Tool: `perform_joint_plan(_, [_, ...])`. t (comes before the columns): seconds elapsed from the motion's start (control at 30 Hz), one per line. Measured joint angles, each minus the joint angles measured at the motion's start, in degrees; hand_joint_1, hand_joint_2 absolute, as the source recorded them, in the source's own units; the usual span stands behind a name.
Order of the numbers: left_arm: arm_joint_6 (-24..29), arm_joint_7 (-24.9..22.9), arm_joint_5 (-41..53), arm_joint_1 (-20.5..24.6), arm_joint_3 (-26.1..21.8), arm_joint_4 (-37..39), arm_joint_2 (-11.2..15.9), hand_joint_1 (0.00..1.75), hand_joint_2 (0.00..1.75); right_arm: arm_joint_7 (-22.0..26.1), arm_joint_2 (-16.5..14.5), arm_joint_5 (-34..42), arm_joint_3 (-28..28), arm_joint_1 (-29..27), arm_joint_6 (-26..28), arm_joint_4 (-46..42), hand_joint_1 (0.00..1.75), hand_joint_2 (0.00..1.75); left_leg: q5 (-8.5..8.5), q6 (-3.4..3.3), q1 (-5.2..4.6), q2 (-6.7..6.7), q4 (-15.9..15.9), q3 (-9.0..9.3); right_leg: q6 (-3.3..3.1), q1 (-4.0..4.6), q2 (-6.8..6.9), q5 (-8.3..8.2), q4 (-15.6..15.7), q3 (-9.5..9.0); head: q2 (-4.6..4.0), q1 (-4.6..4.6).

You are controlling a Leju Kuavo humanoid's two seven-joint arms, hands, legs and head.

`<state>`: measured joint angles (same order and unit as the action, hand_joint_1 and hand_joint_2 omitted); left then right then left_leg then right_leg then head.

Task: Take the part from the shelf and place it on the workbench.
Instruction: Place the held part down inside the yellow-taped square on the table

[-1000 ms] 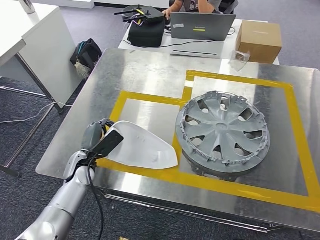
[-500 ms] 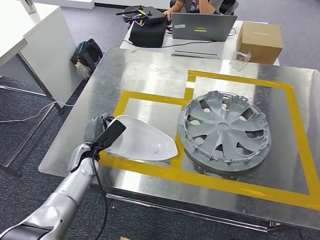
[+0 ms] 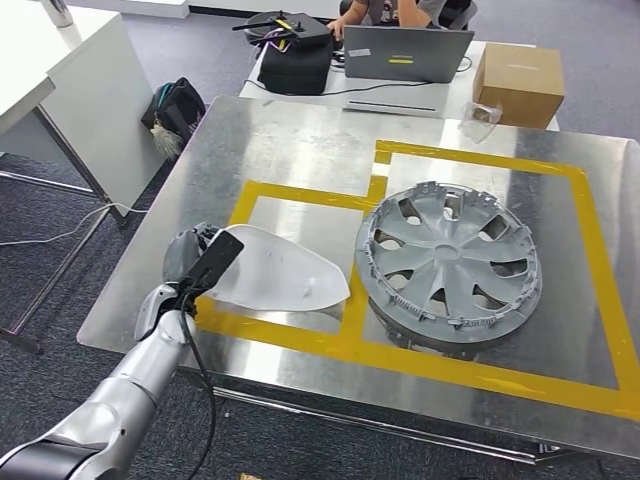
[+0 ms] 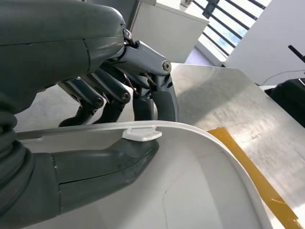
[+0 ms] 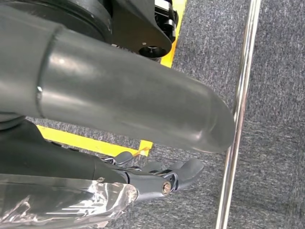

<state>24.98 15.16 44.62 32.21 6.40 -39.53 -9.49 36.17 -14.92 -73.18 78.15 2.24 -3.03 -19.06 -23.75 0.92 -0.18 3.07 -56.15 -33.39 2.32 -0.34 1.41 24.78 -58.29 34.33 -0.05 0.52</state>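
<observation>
Steel tabletop (image 3: 302, 150), near its left front corner: the left hand (image 3: 192, 262) grips the white part (image 3: 279, 278), thumb inside, fingers (image 4: 107, 93) curled over its rim.

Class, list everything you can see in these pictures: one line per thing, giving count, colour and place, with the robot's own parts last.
White curved part: one, white, held over the near left taped area of the workbench.
Wheel cover: one, grey, on the workbench, right of the white part.
Workbench: one, bare metal, centre.
Tape outline: yellow, marked on the workbench top.
Laptop: one, grey, on the far table.
Cardboard box: one, brown, far table, right of the laptop.
Black bag: one, far table, left of the laptop.
Backpack: one, dark, on the floor at far left.
Person: one, behind the laptop.
Left hand: grey, grips the white part's left end.
Right hand: dark, hangs above the grey carpet.
</observation>
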Motion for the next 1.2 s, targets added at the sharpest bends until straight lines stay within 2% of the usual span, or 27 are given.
perform_joint_plan(0.03, [0.2,0.1,-0.2,0.2,-0.3,0.4,0.0,0.00,1.75,0.0,0.0,-0.1,0.0,0.0,0.1,0.1,0.00,0.00,0.00,0.00,0.00,0.00,0.0,0.00,0.00,0.00,0.00,0.00,0.0,0.00,0.01,0.00])
perform_joint_plan(0.17, [0.4,1.2,-1.3,0.6,-1.2,1.7,0.1,0.00,0.00,-0.1,0.2,-0.3,-0.3,0.0,0.4,0.4,0.00,0.00,0.00,0.00,0.00,0.00,0.0,0.00,0.00,0.00,0.00,0.00,0.0,0.00,-0.01,0.00])
perform_joint_plan(0.37, [-0.9,3.9,-4.2,0.7,-2.7,3.1,-0.2,0.00,0.00,-0.2,0.3,-0.6,-0.5,0.1,0.9,1.0,0.00,0.00,0.00,0.00,-0.01,0.00,0.0,0.00,0.00,-0.01,0.00,0.00,0.0,-0.01,-0.01,0.00])
perform_joint_plan(0.93, [-2.2,5.6,-6.3,0.7,-3.5,3.7,-0.3,0.00,0.00,-0.3,0.7,-0.7,-0.7,0.2,1.1,2.0,0.00,0.00,-0.02,-0.03,-0.02,0.00,0.0,-0.03,0.02,-0.06,0.00,-0.03,0.0,-0.04,0.00,0.00])
perform_joint_plan(1.0, [-2.6,6.1,-7.1,0.7,-3.5,3.5,-0.3,0.00,0.00,-0.4,0.7,-0.7,-0.7,0.2,1.2,2.1,0.00,0.00,0.08,-0.68,-0.19,-0.03,0.0,-0.05,0.48,-0.27,0.08,-0.43,0.5,-0.21,-0.01,-0.04])
perform_joint_plan(1.07, [-3.1,7.1,-8.3,0.5,-3.6,2.7,-0.4,0.00,0.00,-0.4,0.8,-0.7,-0.8,0.3,1.3,2.2,0.00,0.00,1.12,-1.56,0.05,0.03,1.5,0.54,1.10,-0.26,-0.02,-0.52,1.0,-0.22,-0.01,-0.04])
perform_joint_plan(1.13, [-3.5,8.1,-9.4,0.2,-3.6,1.4,-0.7,0.00,0.00,-0.4,0.8,-0.6,-0.8,0.3,1.3,2.3,0.00,0.00,2.33,-1.88,0.59,0.15,3.3,1.10,1.48,-0.22,-0.68,1.82,-1.9,1.11,-0.01,0.13])
perform_joint_plan(1.2, [-3.8,9.1,-10.4,-0.8,-3.7,0.0,-0.9,0.00,0.00,-0.6,0.9,-0.5,-0.8,0.2,1.4,2.3,0.00,0.00,2.67,-1.86,0.81,0.19,3.6,0.97,1.97,-0.55,-1.20,5.68,-9.0,4.02,-0.02,0.25])
